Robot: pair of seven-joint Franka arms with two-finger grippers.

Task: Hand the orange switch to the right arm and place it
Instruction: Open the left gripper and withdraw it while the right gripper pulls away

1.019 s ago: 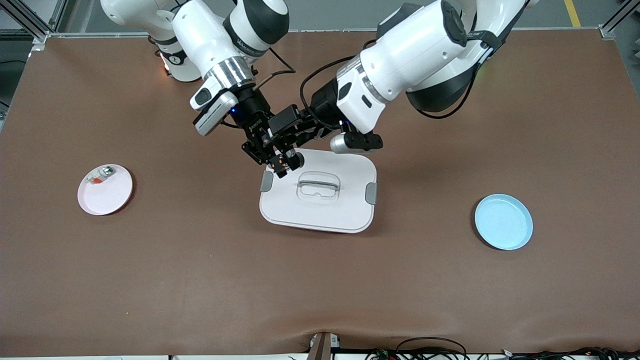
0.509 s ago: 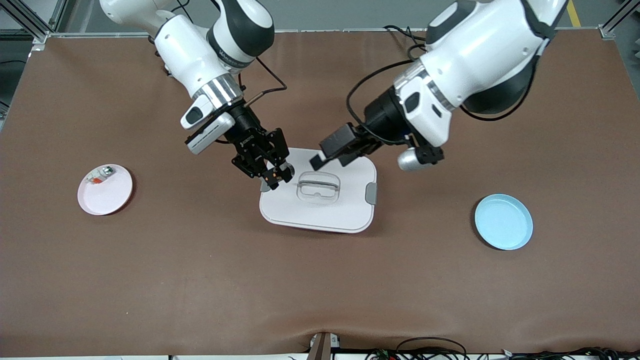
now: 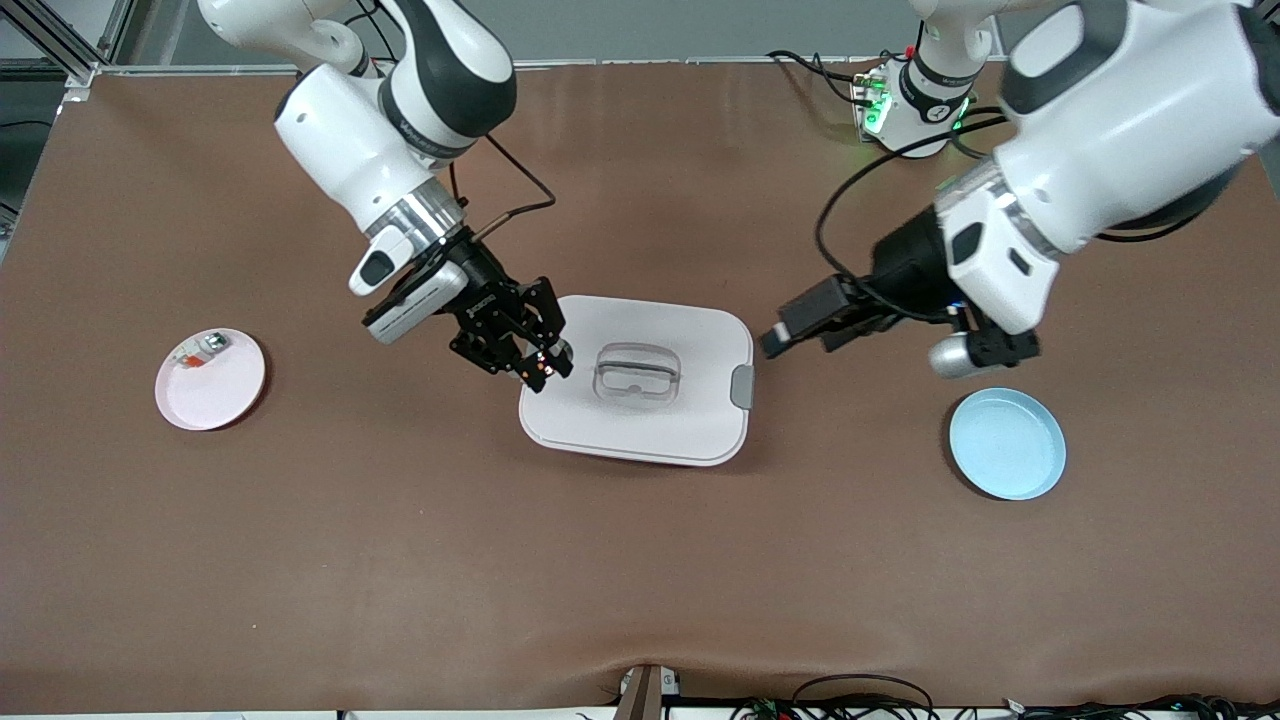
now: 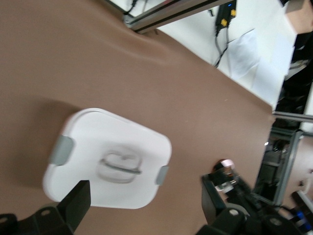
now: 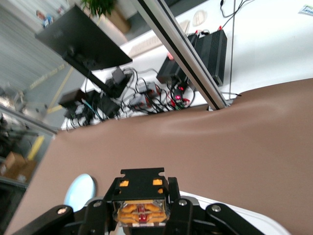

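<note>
Where the high camera looks down across the brown counter (image 3: 640, 560), the right arm (image 3: 380, 150) slants down from its base toward the middle, wrist bent so that the right tool (image 3: 540, 368) hangs over the edge of the white lid (image 3: 690, 420) toward the right arm's end of the counter, its fingers closed on the orange switch (image 3: 541, 369), a tiny dark block with an orange glint. The left arm (image 3: 1110, 150) reaches in from its own base with its forearm angled low, and the left tool (image 3: 790, 335) hovers over bare counter between the lid and the blue plate (image 3: 1007, 444), fingers spread and holding nothing. A pink plate (image 3: 215, 395) lies toward the right arm's end, carrying a small silvery piece (image 3: 200, 352) with a red-orange bit. Seen from the left wrist, the left tool's two dark fingertips (image 4: 78, 200) stand wide apart, with the lid (image 4: 98, 147) on the counter under them and the right tool (image 4: 225, 178) farther off beside that lid. Seen from the right wrist, the right tool (image 5: 141, 211) is clamped on the switch (image 5: 141, 212), whose orange face shows between the black fingers, and a sliver of the blue plate (image 5: 79, 192) lies on the counter.
</note>
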